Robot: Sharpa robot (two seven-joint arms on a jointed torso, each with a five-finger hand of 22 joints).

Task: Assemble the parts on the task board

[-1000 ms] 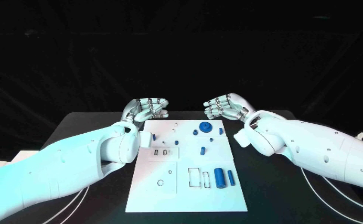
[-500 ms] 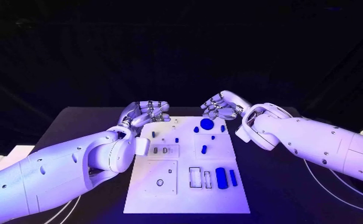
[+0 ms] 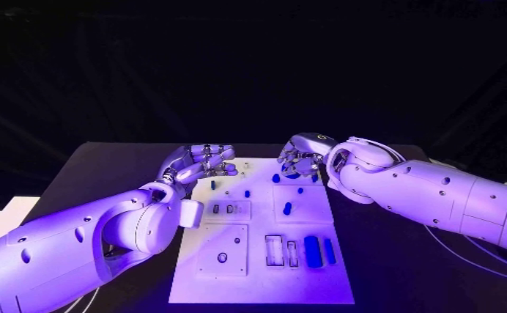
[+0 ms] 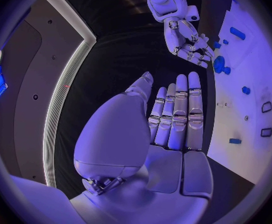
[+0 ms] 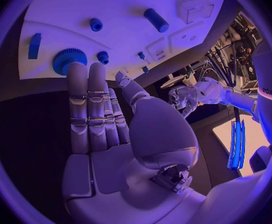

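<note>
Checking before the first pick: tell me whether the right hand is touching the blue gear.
Cannot tell. In the right wrist view, the right hand's fingertips overlap the blue gear's edge, but no view plainly shows contact or a gap.

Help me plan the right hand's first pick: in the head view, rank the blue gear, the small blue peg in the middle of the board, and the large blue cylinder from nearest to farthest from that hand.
1. Blue gear, at the board's far end, right by the right hand.
2. Small blue peg, mid-board.
3. Large blue cylinder, at the near end of the task board, on its right side.
</note>
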